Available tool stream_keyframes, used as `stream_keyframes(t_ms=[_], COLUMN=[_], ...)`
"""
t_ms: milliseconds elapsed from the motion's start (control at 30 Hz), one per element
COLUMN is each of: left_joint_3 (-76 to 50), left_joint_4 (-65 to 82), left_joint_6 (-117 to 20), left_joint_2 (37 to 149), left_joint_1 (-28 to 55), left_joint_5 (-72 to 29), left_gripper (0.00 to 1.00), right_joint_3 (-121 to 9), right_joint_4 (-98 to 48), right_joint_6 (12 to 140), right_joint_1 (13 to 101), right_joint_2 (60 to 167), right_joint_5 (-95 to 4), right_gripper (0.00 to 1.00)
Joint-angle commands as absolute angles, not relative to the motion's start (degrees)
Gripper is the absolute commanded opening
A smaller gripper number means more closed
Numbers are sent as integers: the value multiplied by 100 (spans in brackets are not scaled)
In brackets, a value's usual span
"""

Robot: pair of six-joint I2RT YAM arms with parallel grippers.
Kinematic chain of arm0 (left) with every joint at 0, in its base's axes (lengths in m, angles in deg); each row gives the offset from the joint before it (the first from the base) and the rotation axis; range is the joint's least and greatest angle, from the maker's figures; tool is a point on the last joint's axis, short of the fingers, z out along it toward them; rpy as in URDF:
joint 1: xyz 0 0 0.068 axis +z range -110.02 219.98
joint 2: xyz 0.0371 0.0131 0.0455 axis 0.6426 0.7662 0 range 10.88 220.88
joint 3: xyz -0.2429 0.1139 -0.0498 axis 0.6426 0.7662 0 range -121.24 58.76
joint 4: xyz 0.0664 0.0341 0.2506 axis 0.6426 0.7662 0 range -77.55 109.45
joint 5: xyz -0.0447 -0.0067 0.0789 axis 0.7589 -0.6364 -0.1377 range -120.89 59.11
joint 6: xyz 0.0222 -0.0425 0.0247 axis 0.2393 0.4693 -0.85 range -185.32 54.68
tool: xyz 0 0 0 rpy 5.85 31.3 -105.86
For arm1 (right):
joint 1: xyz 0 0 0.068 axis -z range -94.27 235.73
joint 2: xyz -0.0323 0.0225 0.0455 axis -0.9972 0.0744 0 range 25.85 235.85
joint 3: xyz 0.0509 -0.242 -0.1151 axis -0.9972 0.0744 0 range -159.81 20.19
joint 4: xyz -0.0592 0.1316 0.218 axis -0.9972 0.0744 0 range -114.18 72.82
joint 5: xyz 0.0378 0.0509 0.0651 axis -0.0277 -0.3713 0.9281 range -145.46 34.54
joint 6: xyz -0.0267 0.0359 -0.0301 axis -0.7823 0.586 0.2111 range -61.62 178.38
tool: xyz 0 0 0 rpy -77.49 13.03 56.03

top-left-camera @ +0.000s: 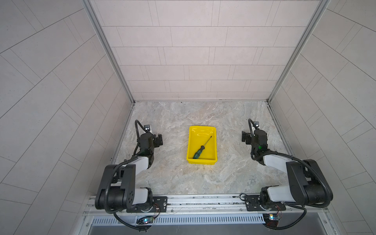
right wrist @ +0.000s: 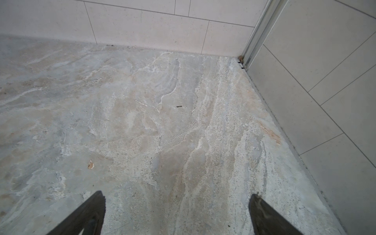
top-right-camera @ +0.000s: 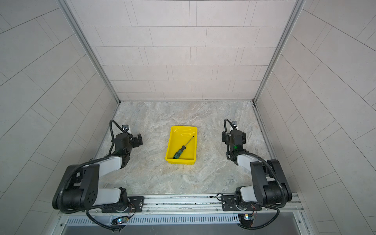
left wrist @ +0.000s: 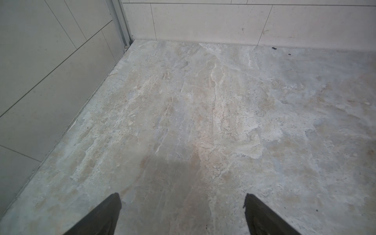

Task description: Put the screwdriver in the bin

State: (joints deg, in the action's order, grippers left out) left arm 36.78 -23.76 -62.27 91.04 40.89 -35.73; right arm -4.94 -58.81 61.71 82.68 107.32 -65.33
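Note:
In both top views the yellow bin (top-left-camera: 190,142) (top-right-camera: 169,142) sits mid-table. The screwdriver (top-left-camera: 200,151) (top-right-camera: 180,151) lies flat inside it on a diagonal, green-and-black handle toward the near left corner, shaft tip toward the far right. My left gripper (top-left-camera: 158,140) (top-right-camera: 139,139) hovers well left of the bin, and my right gripper (top-left-camera: 245,138) (top-right-camera: 224,136) well right of it. Each wrist view shows only bare marbled table between wide-apart fingertips (left wrist: 114,205) (right wrist: 99,203); left gripper (left wrist: 182,203) and right gripper (right wrist: 177,203) are open and hold nothing.
Tiled walls (top-left-camera: 193,61) enclose the table on three sides, with metal corner posts (left wrist: 120,22) (right wrist: 256,30). A metal rail (top-left-camera: 203,201) carrying both arm bases runs along the near edge. Marbled tabletop (top-left-camera: 173,173) surrounds the bin.

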Motion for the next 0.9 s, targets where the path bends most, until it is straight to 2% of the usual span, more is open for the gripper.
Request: stream_keyframes(t_ms=[0,67,133,233,333,867], left_joint_3=[3575,3477,3322,3295,3205,3261], left_joint_4=[-2981,-3016,-2969,-2860,-2718,-2754], left_joint_6=[-6195,-6283,-6449,-6471,-6389,-6409], left_joint_2=[9391,9653,9872,9859,9896,9833], left_joint_1=[4139,4140,4118,4078,3983,3946], left_joint_5=[-3337,-3134,-2872,-2956,-3471,-3513], left_gripper=[100,100,100,100,100,100], right_joint_3=[-394,-505,-439,-503,-509,-506], right_joint_4=[-6845,-6363,-6624,-6438,-6489,-6487], right_joint_6=[5979,6103,6044,6100,6105,6099], right_joint_1=[8283,8309,8307,8325,8336,8335], right_joint_2=[11322,11197,11273,11234,11263,11262], right_joint_5=[-6454,-6430,-6403,-6392,-6376,-6379], right_gripper=[100,100,100,100,100,100])
